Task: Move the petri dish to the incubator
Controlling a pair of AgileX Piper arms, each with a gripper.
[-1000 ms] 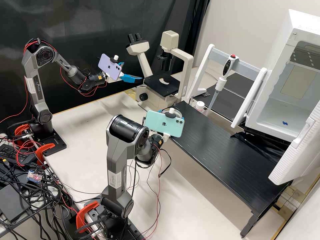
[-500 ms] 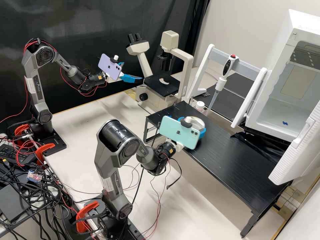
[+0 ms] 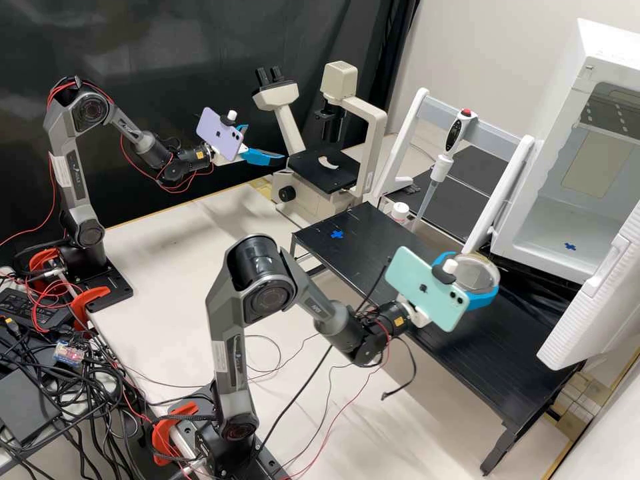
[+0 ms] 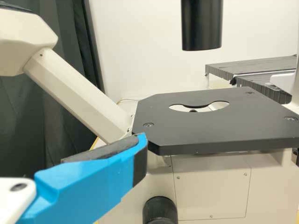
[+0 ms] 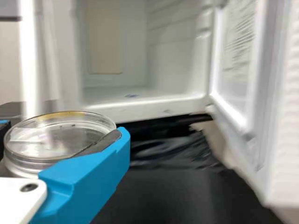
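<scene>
Plainly, the right tool (image 3: 475,275) pinches the petri dish (image 5: 56,135); best keep it level, clearing the lip (image 5: 154,108) of the incubator (image 5: 173,56) ahead.

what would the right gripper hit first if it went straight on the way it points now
Probably the incubator, around its lower front edge or the opening just above, the petri dish in the right gripper perhaps touching first; height is hard to judge.

The clear, round petri dish (image 3: 477,274) sits gripped in the right jaws, right of centre; the white incubator (image 3: 512,235) stands open, upper right.
</scene>
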